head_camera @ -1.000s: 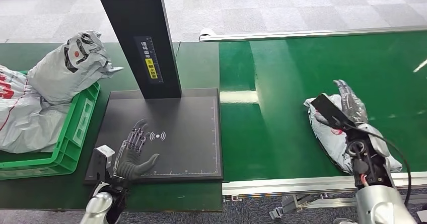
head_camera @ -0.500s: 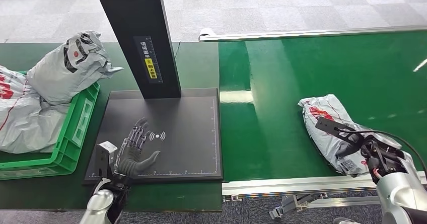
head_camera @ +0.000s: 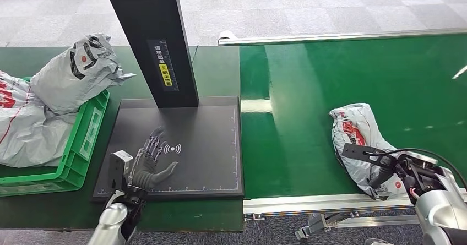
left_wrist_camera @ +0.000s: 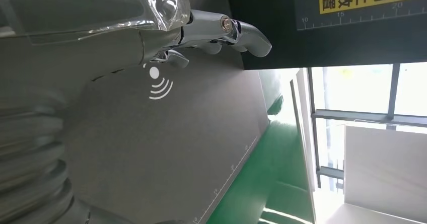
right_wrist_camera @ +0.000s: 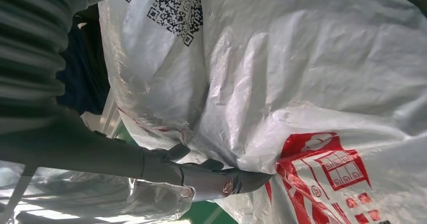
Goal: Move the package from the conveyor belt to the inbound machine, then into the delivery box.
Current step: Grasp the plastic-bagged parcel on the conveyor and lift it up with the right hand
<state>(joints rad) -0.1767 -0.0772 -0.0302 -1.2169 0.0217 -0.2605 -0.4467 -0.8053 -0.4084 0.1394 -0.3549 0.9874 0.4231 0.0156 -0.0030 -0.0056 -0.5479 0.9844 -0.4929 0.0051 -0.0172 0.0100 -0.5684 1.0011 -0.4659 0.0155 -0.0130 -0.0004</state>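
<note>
Package (head_camera: 359,140) lies lengthwise across the conveyor belt (head_camera: 308,91); right robot hand (head_camera: 388,173) apparently grips it, left robot hand (head_camera: 148,165) spread.

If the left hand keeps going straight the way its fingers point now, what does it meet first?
Probably the black upright post of the inbound machine. The left hand lies open over the machine's dark platform, fingers aimed up-platform past the white signal mark. Nothing lies between, though depth is uncertain.

QR code (right_wrist_camera: 173,10) on package (right_wrist_camera: 302,83); "朝上放置", 10–20 ruler label (left_wrist_camera: 360,2) on scanner post (head_camera: 151,36).
</note>
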